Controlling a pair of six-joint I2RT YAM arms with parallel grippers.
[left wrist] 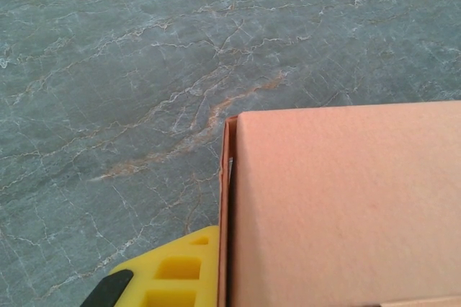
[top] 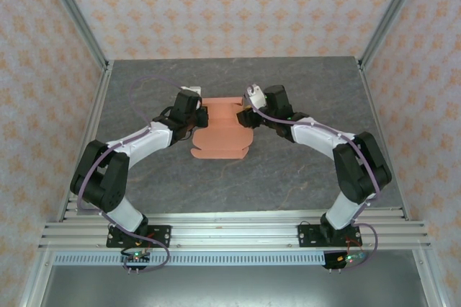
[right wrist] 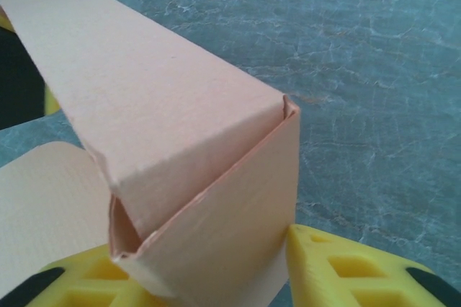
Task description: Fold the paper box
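The paper box (top: 222,132) lies near the middle of the grey marbled table (top: 288,177), partly folded; its near flap lies flat toward the arms, its far part stands up between the two grippers. In the right wrist view a long panel (right wrist: 180,127) is bent over into a hollow, sharp-cornered wall. In the left wrist view a flat panel (left wrist: 346,206) lies over a thin upright side wall.

The left gripper (top: 200,118) is clenched at the box's left edge; one yellow finger (left wrist: 180,271) lies against the outer face of that side wall, the other is hidden under the panel. The right gripper (top: 243,117) is at the box's right edge; its yellow fingers (right wrist: 346,271) stand apart with the folded corner between them, and I cannot tell whether they press it. Both wrists cover the box's side edges from above.

Patterned walls (top: 238,4) and metal posts (top: 75,11) close in the table; a slotted rail (top: 230,235) carries the arm bases.
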